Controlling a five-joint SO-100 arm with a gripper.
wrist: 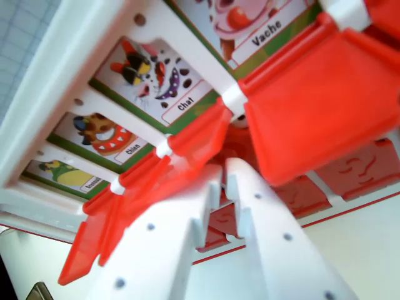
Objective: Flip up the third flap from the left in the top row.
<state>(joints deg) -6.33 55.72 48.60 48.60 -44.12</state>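
A white game board (pixel 75 69) fills the wrist view, tilted, with picture cards labelled Vache (pixel 265 31), Chat (pixel 156 78) and Chien (pixel 103 134) and a fourth card (pixel 62 174) in a row. Red hinged flaps hang under the cards. The large red flap (pixel 319 100) under Vache stands raised and faces the camera. The flap (pixel 197 140) under Chat is seen edge-on. My gripper (pixel 226 174) rises from the bottom centre, its two white fingers (pixel 181 237) pressed almost together with nothing between them. Its tips sit just below the Chat flap's lower edge, beside the big flap.
More red flaps (pixel 94 250) run down towards the wrist view's lower left. A lower row of flaps (pixel 359 169) with raised patterns lies flat at the right. The board's red-edged base (pixel 369 219) and a pale gridded surface (pixel 19 37) frame the scene.
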